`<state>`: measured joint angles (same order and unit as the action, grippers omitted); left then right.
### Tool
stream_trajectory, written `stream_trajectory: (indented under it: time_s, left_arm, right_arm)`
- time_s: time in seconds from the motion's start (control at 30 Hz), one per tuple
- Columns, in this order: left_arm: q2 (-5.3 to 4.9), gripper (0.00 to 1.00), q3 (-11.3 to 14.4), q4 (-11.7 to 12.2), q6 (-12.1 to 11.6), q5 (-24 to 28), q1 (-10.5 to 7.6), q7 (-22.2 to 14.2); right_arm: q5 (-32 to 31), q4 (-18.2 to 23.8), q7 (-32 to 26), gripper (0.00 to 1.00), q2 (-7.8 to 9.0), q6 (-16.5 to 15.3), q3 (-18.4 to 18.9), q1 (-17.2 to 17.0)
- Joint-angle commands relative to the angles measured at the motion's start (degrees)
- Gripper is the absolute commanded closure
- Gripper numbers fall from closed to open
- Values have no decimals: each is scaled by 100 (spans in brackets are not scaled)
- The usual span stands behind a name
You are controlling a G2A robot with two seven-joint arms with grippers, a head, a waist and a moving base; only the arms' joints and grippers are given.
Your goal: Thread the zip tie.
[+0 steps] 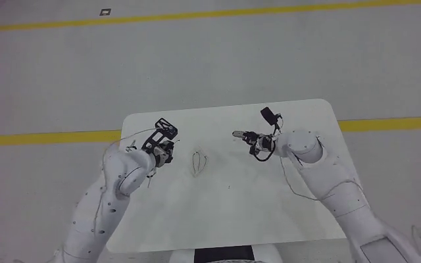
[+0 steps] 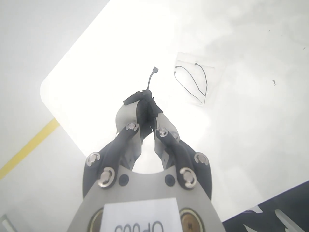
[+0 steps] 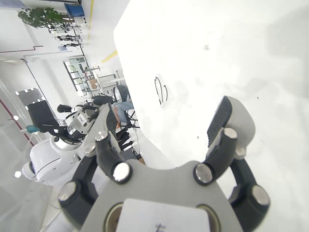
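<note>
Left wrist view: left gripper clenched on the light, springy zip tie, head jutting just beyond its fingertips; the spread, empty right gripper should likely pinch near its head.

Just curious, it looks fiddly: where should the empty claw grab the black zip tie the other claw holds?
Probably the short stem under the square head of the thin black plastic zip tie, jaws coming from the side, across it: only that stub clears the shut left gripper.

Left hand seemingly pinched closed; right hand spread.
</note>
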<state>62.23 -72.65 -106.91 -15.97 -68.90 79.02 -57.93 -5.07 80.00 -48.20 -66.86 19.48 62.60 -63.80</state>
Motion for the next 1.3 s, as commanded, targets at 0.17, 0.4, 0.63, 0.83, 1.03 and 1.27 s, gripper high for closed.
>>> stream_trajectory:
  time_s: [0.17, 0.4, 0.63, 0.83, 1.03, 1.27]
  left_arm:
    - [-2, 100, 30, 39, -15, -60, 20, 138]
    - [-39, 100, 193, -23, -201, -643, 73, 452]
    - [-91, 100, 405, -98, -351, -1167, 140, 742]
    - [-177, 100, 628, -102, -351, -1344, 135, 933]
    - [-193, 100, 652, -125, -351, -1345, 123, 981]
    - [-186, 100, 717, -46, -293, -1412, 120, 1198]
  right_arm:
    - [69, 0, -41, 0, -3, -22, -12, -35]
    - [705, 50, -1260, 0, -8, -17, -125, 209]
    - [1256, -437, -1961, 0, -100, 0, -527, 683]
    - [1888, -1151, -1980, 0, -249, 0, -961, 1160]
    - [1914, -1181, -1971, 0, -255, 0, -982, 1182]
    - [2234, -1289, -1986, 0, -297, 0, -1076, 1157]
